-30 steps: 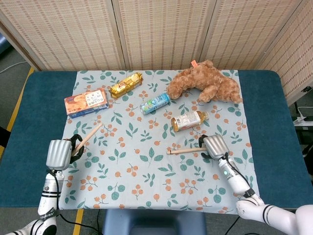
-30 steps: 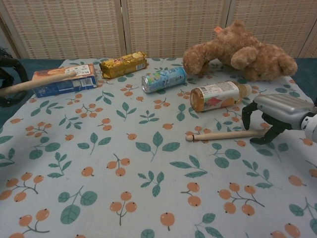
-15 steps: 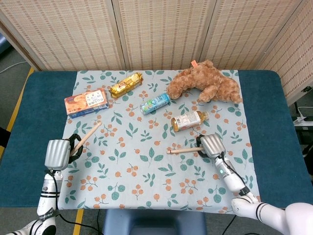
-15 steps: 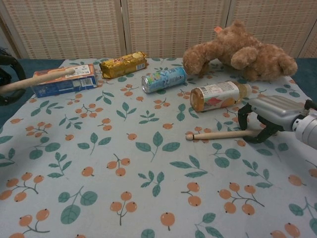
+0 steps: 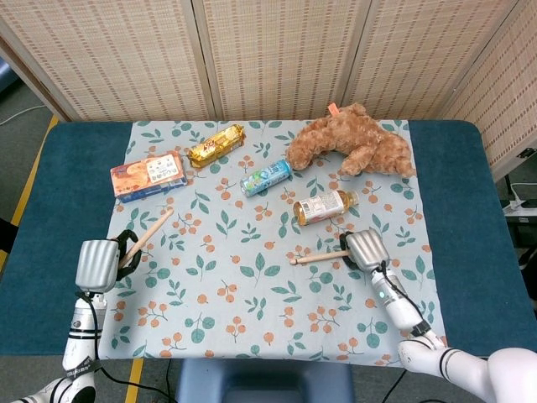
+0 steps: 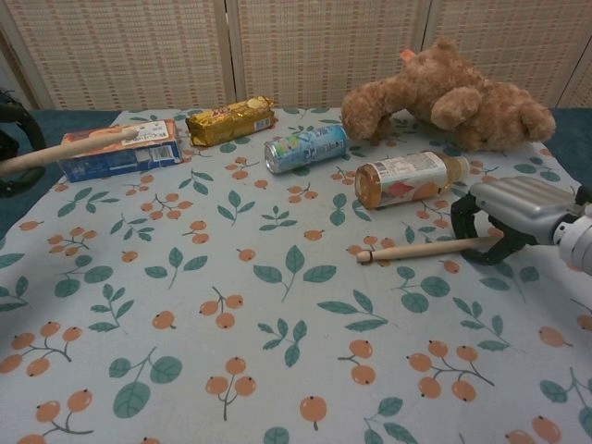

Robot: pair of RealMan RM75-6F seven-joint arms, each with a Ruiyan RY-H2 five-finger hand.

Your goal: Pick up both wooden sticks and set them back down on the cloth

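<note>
A floral cloth [image 5: 252, 290] covers the table. My left hand [image 5: 99, 264] at the cloth's left edge grips one wooden stick [image 5: 149, 232], which points up and to the right. In the chest view this stick [image 6: 72, 149] hangs above the table in front of the blue box, and only dark fingers [image 6: 9, 139] show at the left edge. My right hand [image 5: 367, 249] has its fingers curled around the right end of the second stick [image 5: 320, 257]. In the chest view that stick [image 6: 421, 249] slopes down to the left from the right hand [image 6: 511, 209]; its left tip is at the cloth.
At the back of the cloth lie a brown teddy bear [image 5: 352, 143], a tea bottle [image 5: 323, 206], a blue-green can [image 5: 266, 177], a gold snack pack [image 5: 216, 144] and a blue-orange box [image 5: 148, 175]. Blue tabletop [image 5: 50, 210] borders the cloth on both sides.
The right hand has closed on the second stick and drawn it slightly to the right, its right end rising. The left hand and its stick have hardly moved.
</note>
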